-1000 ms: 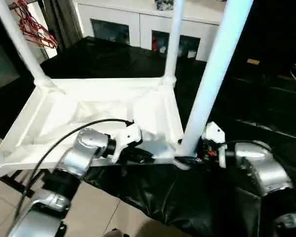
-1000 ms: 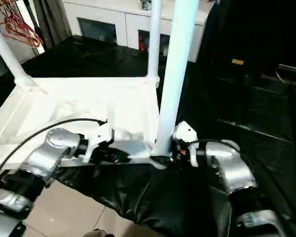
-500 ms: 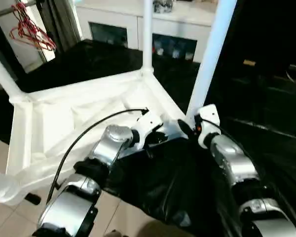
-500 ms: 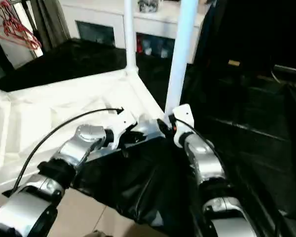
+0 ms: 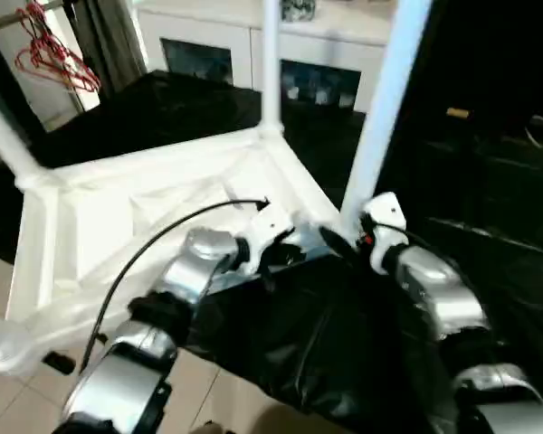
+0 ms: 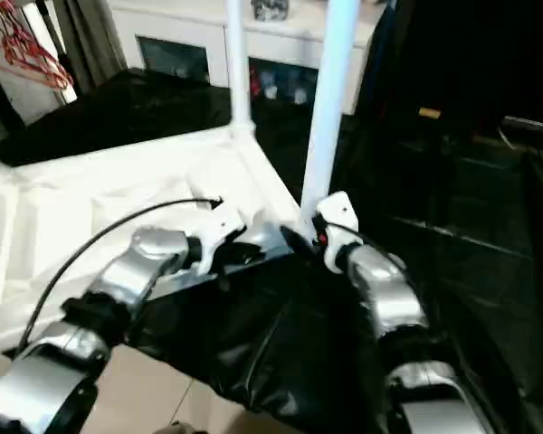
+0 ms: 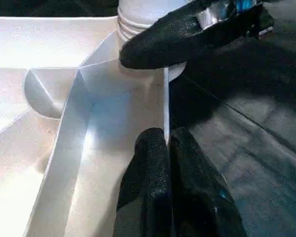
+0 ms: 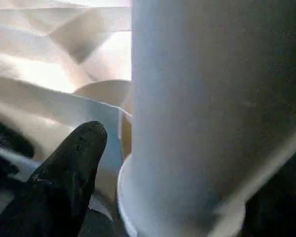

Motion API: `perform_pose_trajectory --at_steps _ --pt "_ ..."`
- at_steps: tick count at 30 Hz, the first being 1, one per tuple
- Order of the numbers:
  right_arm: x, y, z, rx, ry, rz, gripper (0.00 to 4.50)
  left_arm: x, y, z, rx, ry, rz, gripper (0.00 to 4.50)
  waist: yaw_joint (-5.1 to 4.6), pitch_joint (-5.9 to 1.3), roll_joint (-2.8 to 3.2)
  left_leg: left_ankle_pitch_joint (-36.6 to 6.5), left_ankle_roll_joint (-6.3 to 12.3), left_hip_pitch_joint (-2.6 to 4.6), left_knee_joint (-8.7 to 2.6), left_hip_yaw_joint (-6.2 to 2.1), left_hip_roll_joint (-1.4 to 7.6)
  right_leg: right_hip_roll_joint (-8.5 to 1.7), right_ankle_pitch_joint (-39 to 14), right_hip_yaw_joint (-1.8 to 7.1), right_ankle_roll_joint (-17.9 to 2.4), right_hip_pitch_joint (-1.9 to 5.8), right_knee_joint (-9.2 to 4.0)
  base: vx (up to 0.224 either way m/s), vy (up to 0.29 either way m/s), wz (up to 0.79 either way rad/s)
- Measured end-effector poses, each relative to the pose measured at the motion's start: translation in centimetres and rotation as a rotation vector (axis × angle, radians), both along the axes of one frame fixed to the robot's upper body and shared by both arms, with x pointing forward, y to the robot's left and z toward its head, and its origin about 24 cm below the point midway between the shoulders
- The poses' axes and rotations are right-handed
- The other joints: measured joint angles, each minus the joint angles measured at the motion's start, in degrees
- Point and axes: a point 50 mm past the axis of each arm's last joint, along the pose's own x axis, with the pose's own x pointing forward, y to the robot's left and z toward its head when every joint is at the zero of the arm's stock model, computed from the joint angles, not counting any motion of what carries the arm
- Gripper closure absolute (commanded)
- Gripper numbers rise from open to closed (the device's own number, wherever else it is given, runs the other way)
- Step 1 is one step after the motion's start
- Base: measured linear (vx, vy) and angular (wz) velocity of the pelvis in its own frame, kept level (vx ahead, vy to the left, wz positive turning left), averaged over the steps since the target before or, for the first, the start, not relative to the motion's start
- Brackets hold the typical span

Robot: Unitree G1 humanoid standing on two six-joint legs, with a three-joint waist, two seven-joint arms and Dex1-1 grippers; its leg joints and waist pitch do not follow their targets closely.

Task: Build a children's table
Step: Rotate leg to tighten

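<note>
1. Two silver forearms reach forward from the near edge over a black glossy sheet point(image 5: 344, 334) that covers the work surface.
2. Left gripper point(image 7: 166, 140): its two black fingers are pressed together on the thin white rim of the upturned white plastic rectangular table top point(image 5: 118, 226), pinching that edge close to the near right corner.
3. Right gripper point(image 5: 348, 242): it sits at the base of the nearest white tubular leg point(image 5: 385, 99), which stands upright in the round corner socket. One black finger point(image 8: 69, 173) lies beside the leg's flared foot, with a visible gap to the tube; the jaws stand wide and do not close on the leg.
4. The table top lies underside up, ribs showing, partly on the black sheet and partly overhanging pale floor tiles point(image 5: 18, 407).
5. A second white leg point(image 5: 271, 63) rises from the far right corner; a third leg point(image 5: 9, 136) slants up from the far left corner.
6. Beyond stands a white cabinet with glass doors point(image 5: 253, 54); red wire hangers point(image 5: 54, 54) hang at far left.
</note>
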Motion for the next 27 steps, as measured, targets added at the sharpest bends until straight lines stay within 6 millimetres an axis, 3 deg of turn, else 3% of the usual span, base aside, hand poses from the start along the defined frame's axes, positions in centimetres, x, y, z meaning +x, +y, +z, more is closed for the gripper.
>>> perform_pose_trajectory --at_steps 10,12,17,27 --pt "-3.6 -1.5 0.5 -0.057 0.062 0.438 0.57 -2.0 2.7 0.0 0.001 0.063 -0.195 4.5 0.48 0.02 -0.01 -0.1 -0.2 -0.04 0.06 0.0 0.02 0.0 0.0 0.01 0.0 -0.01 0.03 0.0 0.0 0.0" --pt "-3.8 -1.4 0.6 -0.067 0.067 0.478 0.57 -2.2 3.0 0.0 0.002 0.07 -0.213 4.5 0.47 0.02 -0.02 -0.1 -0.2 -0.05 0.08 0.0 0.02 0.0 0.0 0.01 0.0 -0.01 0.03 0.0 0.0 0.0" --pt "-4.4 -1.4 0.9 -0.059 0.091 0.551 1.08 -2.8 3.8 0.2 0.004 0.086 -0.262 4.5 0.61 0.05 -0.07 -0.1 -0.22 -0.1 0.07 0.0 0.02 0.0 0.0 0.0 0.0 -0.04 0.0 0.0 0.0 0.0" --pt "-4.9 -1.4 0.9 -0.044 0.117 0.579 1.77 -3.2 4.0 0.2 0.004 0.11 -0.286 4.5 0.81 0.1 -0.15 -0.1 -0.21 -0.18 0.13 0.01 0.01 -0.01 0.0 0.01 0.0 -0.07 0.01 0.0 0.0 0.0"
